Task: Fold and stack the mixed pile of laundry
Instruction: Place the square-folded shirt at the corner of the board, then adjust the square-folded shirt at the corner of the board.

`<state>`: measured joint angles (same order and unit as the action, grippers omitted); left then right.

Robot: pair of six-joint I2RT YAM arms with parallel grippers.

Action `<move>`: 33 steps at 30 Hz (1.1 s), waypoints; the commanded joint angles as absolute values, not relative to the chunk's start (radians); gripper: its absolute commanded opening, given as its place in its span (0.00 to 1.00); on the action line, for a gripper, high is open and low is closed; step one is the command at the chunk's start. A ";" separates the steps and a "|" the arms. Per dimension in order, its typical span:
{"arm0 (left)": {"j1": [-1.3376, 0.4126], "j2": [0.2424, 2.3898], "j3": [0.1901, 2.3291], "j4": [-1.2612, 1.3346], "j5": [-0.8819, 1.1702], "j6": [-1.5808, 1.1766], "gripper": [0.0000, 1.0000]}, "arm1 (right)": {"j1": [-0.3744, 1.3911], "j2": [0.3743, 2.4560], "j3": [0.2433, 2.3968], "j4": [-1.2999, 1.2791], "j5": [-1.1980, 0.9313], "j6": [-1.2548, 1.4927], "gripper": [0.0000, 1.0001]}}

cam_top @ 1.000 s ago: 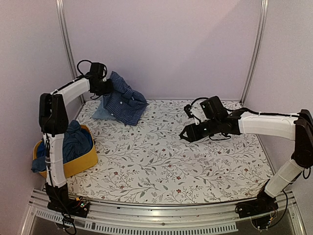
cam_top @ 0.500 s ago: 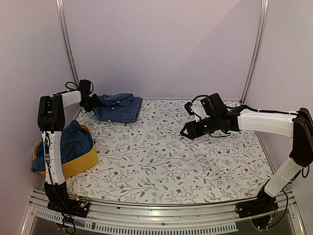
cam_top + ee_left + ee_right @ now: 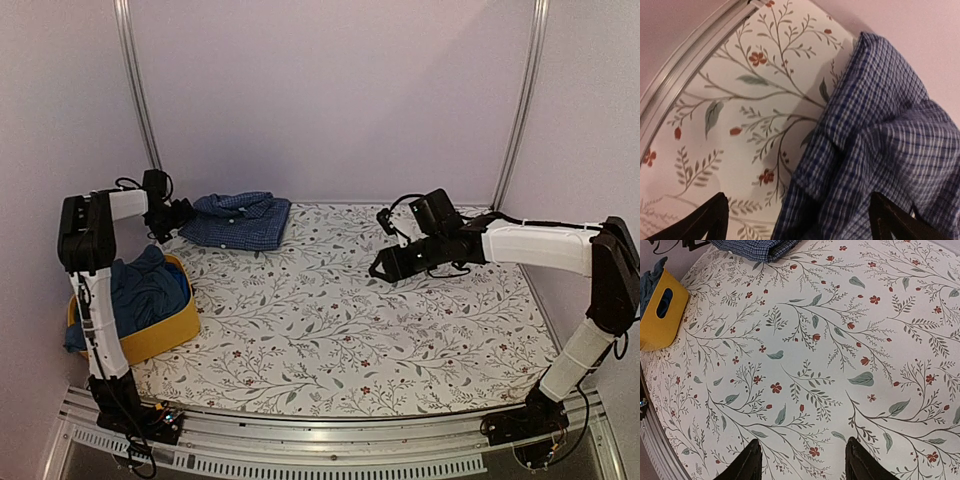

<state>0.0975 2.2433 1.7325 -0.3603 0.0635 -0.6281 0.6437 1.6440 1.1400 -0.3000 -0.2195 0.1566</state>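
1. The checked shirt point(image 3: 240, 218) looks folded. It lies flat in the far left corner of the desk point(image 3: 330, 340).
2. More blue clothes point(image 3: 145, 290) sit in the yellow basket point(image 3: 175, 335) on the left, so I think most of the job is left.
3. The left fingers point(image 3: 715, 220) are apart at the shirt's edge, not pinching it.
4. The right fingers point(image 3: 750, 465) are apart too, over bare desk, holding nothing.
5. The desk cover is white with leaves and little red flowers. Pale walls and metal rails point(image 3: 135, 90) stand around it.
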 commanded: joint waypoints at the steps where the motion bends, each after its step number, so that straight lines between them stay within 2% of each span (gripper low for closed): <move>1: 0.043 1.959 1.570 -0.353 0.018 -0.569 0.98 | 0.628 1.650 1.164 -0.310 -0.227 0.151 0.56; 4: 0.004 1.880 1.484 -0.379 0.020 -0.567 0.98 | 0.627 1.655 1.162 -0.305 -0.235 0.160 0.56; 7: -0.080 1.845 1.422 -0.373 0.023 -0.539 0.92 | 0.626 1.664 1.163 -0.300 -0.243 0.165 0.56; 16: -0.221 1.957 1.466 -0.336 0.078 -0.492 0.47 | 0.626 1.677 1.177 -0.298 -0.251 0.166 0.55; 22: -0.221 2.155 1.659 -0.330 0.029 -0.470 0.43 | 0.624 1.677 1.169 -0.300 -0.257 0.169 0.55; 30: -0.150 2.442 2.086 -0.371 0.047 -0.466 0.41 | 0.614 1.650 1.150 -0.320 -0.237 0.170 0.55; 32: -0.131 2.504 2.203 -0.377 0.047 -0.451 0.45 | 0.613 1.642 1.145 -0.326 -0.231 0.171 0.55; 33: -0.123 2.537 2.264 -0.384 0.051 -0.452 0.51 | 0.611 1.637 1.144 -0.329 -0.228 0.171 0.55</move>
